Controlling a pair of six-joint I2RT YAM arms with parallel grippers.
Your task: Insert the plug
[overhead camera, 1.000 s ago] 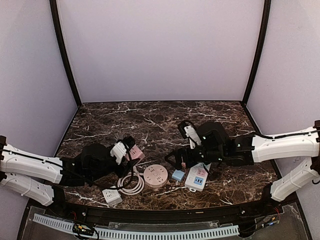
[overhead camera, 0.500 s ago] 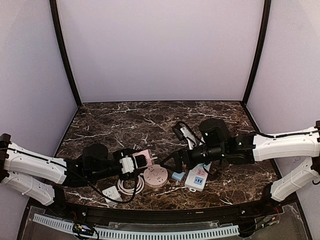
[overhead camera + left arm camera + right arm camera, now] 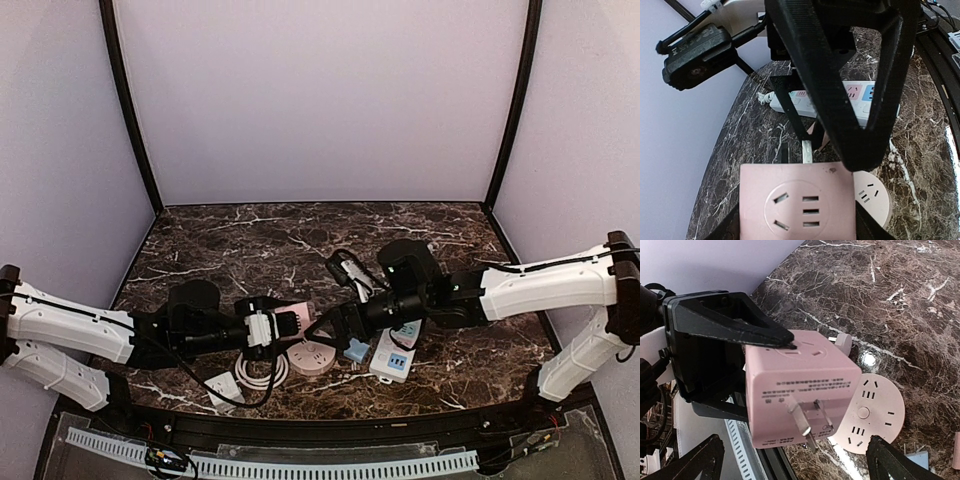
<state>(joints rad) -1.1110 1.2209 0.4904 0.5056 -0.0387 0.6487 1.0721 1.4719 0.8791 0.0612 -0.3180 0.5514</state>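
Above the tabletop (image 3: 300, 230), my left gripper (image 3: 272, 326) pinches the pink cube (image 3: 800, 385), its plug (image 3: 805, 422) not yet inserted, while my right gripper (image 3: 338, 322) gapes empty.

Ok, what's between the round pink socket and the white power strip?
A small blue adapter sits between them, clearest in the top view.

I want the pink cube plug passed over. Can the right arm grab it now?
Probably yes. The right gripper stands wide open facing the pink cube adapter, with nothing between them. Only the left gripper, clamped on its sides, crowds the space.
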